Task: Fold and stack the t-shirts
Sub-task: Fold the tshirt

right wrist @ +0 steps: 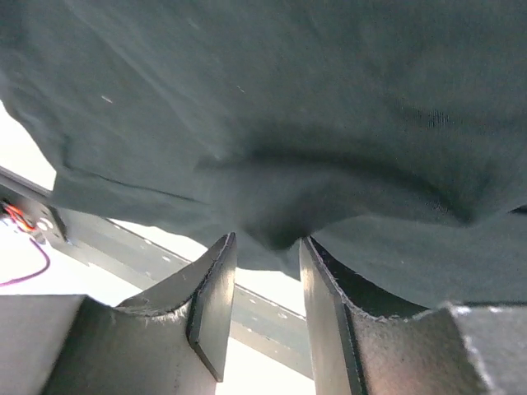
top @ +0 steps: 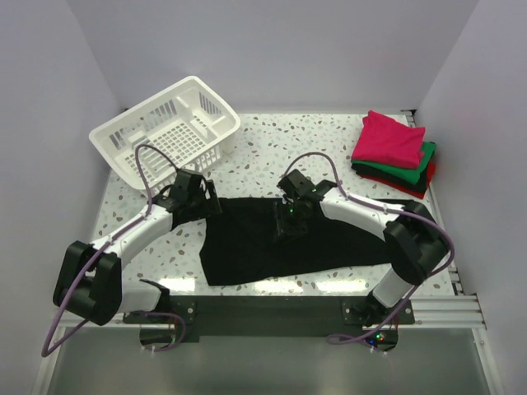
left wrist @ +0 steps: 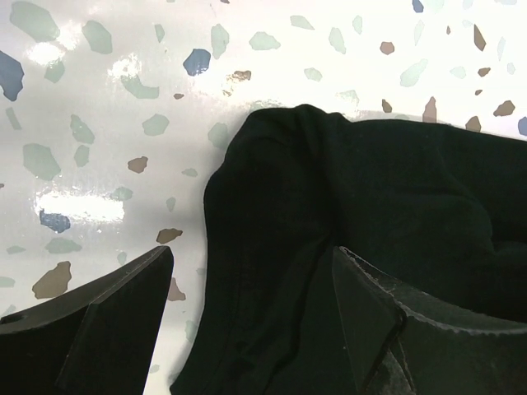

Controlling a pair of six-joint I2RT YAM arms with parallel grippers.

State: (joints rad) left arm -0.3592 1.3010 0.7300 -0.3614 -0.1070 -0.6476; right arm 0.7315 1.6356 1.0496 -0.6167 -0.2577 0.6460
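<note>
Terrazzo table (top: 272,144): black t-shirt (top: 272,243) spread at centre. Right gripper (right wrist: 267,241) hovers part open over a mid-cloth pucker, likely to lift a fold; left gripper (left wrist: 253,253) spread over its 9 o'clock edge. Folded stack (top: 394,152) at 2 o'clock.

The left arm (top: 132,234) reaches forward from its base and bends to the right, and the right arm (top: 362,212) is folded at the elbow and stretches to the left, so the two wrists are near each other but apart. The left gripper (left wrist: 251,317) is tilted down and its jaws stand wide apart. The right gripper (right wrist: 263,280) is also low and tilted down, its jaws are drawn narrow, and the tips are over a small fold of the shirt (right wrist: 288,123).
</note>
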